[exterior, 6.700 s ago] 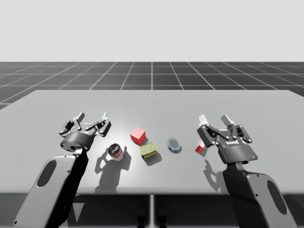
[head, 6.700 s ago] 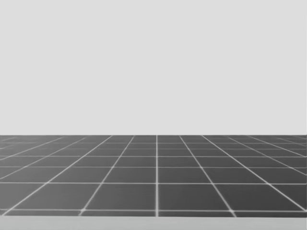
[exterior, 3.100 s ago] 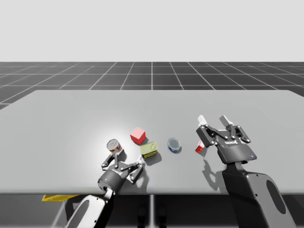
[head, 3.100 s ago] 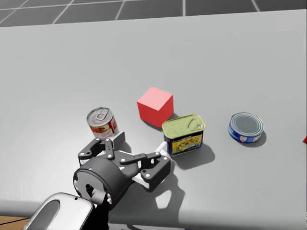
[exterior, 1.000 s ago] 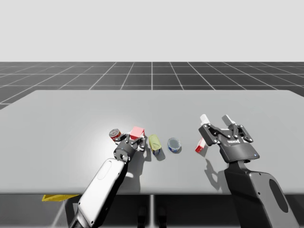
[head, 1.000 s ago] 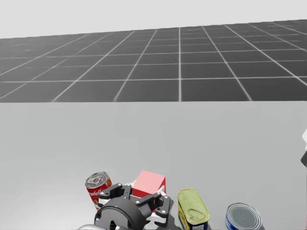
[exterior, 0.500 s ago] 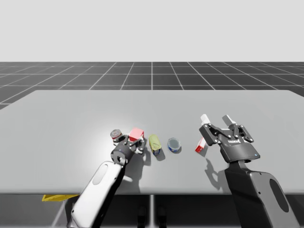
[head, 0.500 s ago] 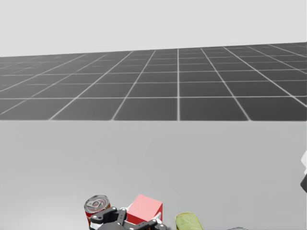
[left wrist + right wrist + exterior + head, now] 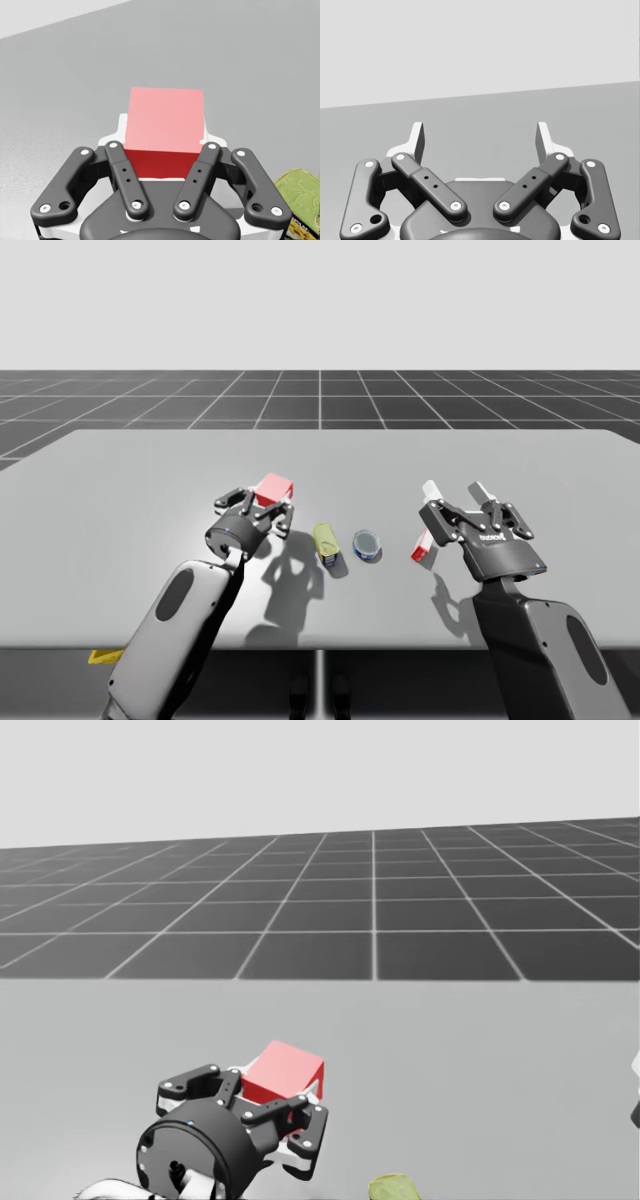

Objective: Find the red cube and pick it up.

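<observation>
Left tool [image 9: 262, 505] clamped on red cube [image 9: 272, 487], fingers on opposite faces, cube apparently clear of the desk [image 9: 120, 480]. For a sound lift: even grip, straight rise, away from olive rectangular can [image 9: 325, 542] and round blue can [image 9: 367, 545]. Right tool [image 9: 453, 496] spread, empty.

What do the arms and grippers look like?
Both the left gripper and the right gripper have black round bases, black linkage bars with silver pivot pins, and white fingertips. The left arm and right arm are smooth grey shells, each with an oval recess.
</observation>
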### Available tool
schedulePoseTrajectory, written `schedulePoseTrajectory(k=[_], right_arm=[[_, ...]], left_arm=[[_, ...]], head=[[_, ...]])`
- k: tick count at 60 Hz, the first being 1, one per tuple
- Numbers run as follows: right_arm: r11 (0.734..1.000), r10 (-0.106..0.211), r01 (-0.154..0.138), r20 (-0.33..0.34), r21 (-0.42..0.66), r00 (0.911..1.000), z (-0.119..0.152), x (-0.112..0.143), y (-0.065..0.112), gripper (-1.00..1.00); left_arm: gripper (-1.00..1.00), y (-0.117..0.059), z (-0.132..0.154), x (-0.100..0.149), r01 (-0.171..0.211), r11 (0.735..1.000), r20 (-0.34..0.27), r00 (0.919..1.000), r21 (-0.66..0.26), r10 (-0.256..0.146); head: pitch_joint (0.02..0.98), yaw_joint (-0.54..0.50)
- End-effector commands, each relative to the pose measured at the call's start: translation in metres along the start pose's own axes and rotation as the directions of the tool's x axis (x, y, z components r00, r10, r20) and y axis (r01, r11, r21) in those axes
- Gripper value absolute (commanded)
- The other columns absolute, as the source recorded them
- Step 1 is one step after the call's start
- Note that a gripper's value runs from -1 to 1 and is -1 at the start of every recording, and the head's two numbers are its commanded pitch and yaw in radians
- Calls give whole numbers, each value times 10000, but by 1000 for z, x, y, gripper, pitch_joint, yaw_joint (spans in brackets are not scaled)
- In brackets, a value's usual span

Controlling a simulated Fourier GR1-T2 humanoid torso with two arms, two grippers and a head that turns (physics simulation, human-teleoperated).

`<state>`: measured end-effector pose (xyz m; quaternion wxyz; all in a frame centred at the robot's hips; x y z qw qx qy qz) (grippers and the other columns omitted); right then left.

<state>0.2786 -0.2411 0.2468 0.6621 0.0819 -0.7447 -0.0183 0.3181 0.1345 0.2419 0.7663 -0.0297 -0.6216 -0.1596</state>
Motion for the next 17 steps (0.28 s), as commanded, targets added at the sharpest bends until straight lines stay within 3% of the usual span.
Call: schedulePoseTrajectory(k=[1,15,17], right_arm=[[10000,17,-17,-15,0,10000,0,0,0,-1000],[10000,76,-76,-75,-25,9999,0,-1,0,-1000],[10000,74,-75,-82,-60,9999,0,-1,0,-1000]], left_arm=[[999,0,2,42,386,9955,998,9946,-864,-299],[1000,10,8,76,355,9987,1939,9806,-374,-276],[1000,13,11,86,249,9993,2221,9749,-268,-183]], head=[[408,118],[406,118],[406,119]])
